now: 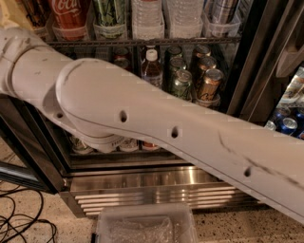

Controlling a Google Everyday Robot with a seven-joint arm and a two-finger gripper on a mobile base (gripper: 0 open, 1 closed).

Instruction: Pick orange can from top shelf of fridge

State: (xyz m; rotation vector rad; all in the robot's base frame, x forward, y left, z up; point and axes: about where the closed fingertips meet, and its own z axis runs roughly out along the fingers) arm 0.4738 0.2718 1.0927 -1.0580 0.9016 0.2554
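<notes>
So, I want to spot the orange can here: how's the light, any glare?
Camera view: the fridge interior is dim, light catching mainly can tops, as on the gold can; glare streaks the steel grille; the pale arm hides the left cans, so the orange can cannot be picked out; the tool sits at the top-left corner.

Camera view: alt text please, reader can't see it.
A thick white robot arm crosses the frame diagonally in front of the fridge, hiding much of its interior; the gripper is barely visible at the top-left corner. A bottle of reddish-brown drink, green cans and gold cans show above the arm.
</notes>
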